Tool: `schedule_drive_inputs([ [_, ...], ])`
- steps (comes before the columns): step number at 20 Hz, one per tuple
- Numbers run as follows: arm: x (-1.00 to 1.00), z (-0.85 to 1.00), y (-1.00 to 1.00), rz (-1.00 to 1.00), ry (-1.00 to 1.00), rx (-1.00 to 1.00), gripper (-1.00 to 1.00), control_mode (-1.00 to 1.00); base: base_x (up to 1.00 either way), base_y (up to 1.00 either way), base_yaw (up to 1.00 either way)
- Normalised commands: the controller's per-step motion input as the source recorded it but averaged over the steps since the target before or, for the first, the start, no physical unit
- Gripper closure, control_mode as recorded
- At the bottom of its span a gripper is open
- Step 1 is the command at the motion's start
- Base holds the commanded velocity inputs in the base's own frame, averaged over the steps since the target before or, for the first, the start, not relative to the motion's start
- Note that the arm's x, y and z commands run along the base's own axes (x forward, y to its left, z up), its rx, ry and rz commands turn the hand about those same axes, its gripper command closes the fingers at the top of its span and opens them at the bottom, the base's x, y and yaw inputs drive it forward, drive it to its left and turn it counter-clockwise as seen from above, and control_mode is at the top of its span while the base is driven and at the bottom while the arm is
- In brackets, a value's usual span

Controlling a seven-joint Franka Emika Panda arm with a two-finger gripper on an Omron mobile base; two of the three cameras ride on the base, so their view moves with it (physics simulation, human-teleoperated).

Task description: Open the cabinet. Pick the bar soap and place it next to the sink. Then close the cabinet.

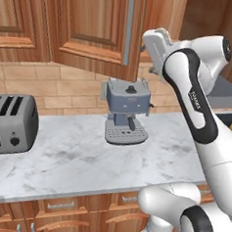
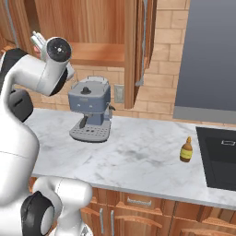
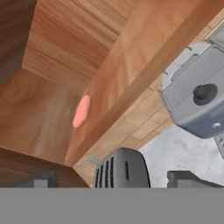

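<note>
In the left base view the white arm rises from five o'clock and bends up toward the cabinet [image 1: 94, 33], whose reddish-brown door with its silver bar handle stands swung out above the desk [image 1: 75, 159]; the hand end of the arm sits at about one o'clock, just beside the door's edge, and the fingertips cannot be made out there. Below the door, at the centre, a grey-blue coffee machine [image 1: 127, 111] stands on the white marble, and a dark grey toaster [image 1: 9, 123] rests at nine o'clock, well apart from it. In the right base view the arm fills the nine o'clock side, its wrist up near eleven o'clock in front of the cabinet's open interior and bare wooden shelf [image 2: 99, 53]; the coffee machine stands beneath at ten o'clock, a small amber bottle [image 2: 186, 150] stands on the marble at four o'clock, and the dark sink [image 2: 221, 159] lies just beside it at the three o'clock edge. In the hand view the claw [image 3: 112, 180] is released, its two dark fingertips spread wide at the bottom with nothing between them and touching nothing. The bar soap [image 3: 82, 111], a small pinkish-red oval, lies on the cabinet shelf at about ten o'clock from centre, apart from the fingertips. The coffee machine's top shows at two o'clock and the toaster's slots at six o'clock.
</note>
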Motion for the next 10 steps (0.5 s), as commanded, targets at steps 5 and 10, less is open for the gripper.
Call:
schedule_drive_inputs([
  [5, -0.09, 0.0, 0.77, 0.22, 0.09, 0.0, -1.0, -1.0, 0.0, 0.0, 0.0],
  [10, -0.78, 0.0, 0.79, 0.29, 0.0, 0.0, -1.0, -1.0, 0.0, 0.0, 0.0],
])
